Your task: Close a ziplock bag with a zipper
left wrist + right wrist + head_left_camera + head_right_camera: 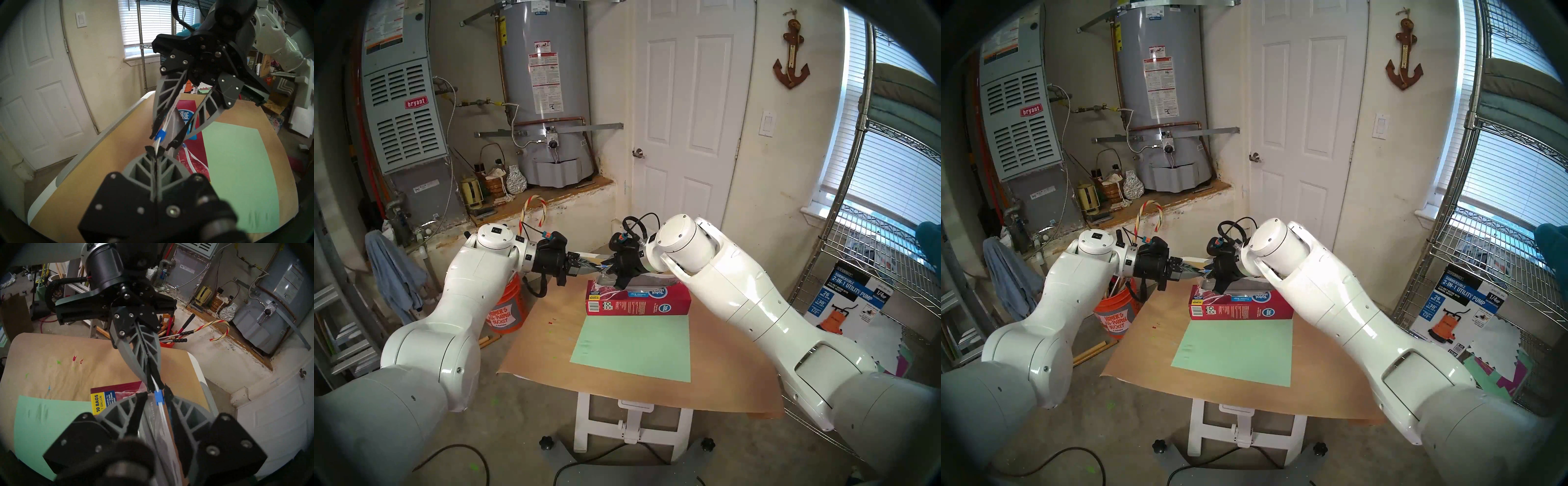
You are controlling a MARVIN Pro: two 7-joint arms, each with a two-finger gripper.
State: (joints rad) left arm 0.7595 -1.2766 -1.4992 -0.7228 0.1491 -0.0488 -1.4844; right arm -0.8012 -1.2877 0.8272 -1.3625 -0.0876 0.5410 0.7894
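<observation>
1. Head views: ziplock bag [597, 268] hangs above the red box [639, 301], stretched between both grippers.
2. Left wrist: left gripper [155, 150] pinches the bag's white strip just beside the zipper [160, 135].
3. Right wrist: right gripper [155, 396] fingers straddle the zipper [159, 397], slightly apart.
</observation>
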